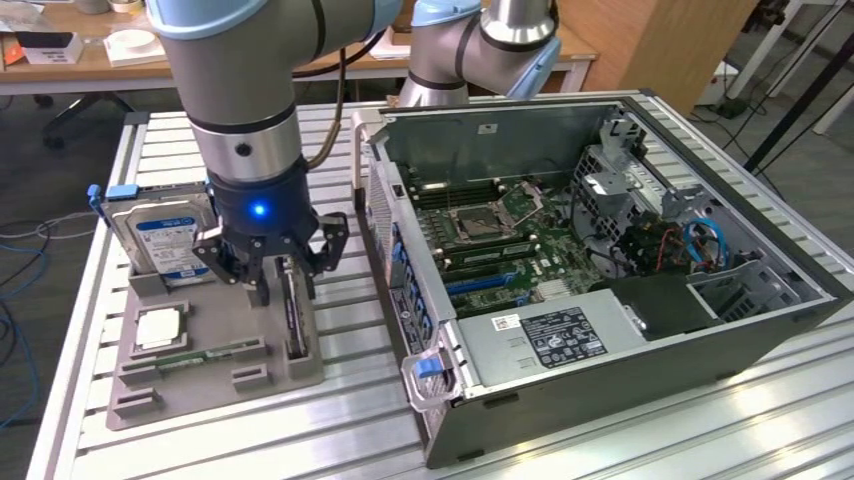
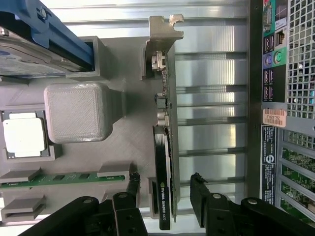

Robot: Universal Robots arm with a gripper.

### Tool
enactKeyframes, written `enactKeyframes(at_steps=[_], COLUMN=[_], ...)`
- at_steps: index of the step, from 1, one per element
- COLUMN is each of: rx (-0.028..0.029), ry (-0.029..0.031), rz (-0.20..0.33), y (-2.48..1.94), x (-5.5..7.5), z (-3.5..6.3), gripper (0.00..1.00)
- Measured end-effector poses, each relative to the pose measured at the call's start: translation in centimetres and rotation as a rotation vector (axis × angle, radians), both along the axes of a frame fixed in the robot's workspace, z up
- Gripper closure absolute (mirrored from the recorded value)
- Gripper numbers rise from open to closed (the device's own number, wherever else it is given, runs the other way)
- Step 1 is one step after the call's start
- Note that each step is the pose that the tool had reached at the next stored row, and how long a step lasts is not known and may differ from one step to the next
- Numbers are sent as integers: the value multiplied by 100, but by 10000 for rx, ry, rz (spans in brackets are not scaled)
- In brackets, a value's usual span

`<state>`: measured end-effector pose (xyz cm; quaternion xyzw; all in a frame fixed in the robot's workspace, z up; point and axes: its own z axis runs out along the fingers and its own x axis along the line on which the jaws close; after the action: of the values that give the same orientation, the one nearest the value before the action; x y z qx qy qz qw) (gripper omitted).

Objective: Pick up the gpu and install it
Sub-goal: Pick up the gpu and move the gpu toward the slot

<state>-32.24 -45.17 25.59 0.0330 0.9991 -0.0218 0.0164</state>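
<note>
Wrist view showed me my claw (image 2: 164,178) partly open, straddling the edge-standing gpu (image 2: 164,142) in its gray tray (image 2: 123,113), fingers (image 2: 134,189) clear of both faces.

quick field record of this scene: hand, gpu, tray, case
hand: open, straddling the gpu, gaps on both sides
gpu: standing on edge in the grey tray, not lifted
tray also holds: hard drive, cpu, memory stick
case: open, beside the tray, motherboard exposed

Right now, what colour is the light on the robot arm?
The light is blue; the exterior view shows it best.
</note>
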Motion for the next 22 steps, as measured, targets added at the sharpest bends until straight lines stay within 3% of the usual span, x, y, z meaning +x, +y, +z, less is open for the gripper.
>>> enactKeyframes(at_steps=[12,22], rx=[-9,-11], ry=[0,0], rz=[-2,-1], y=[3,96], x=[-1,-2], z=[-99,-205], gripper=[47,47])
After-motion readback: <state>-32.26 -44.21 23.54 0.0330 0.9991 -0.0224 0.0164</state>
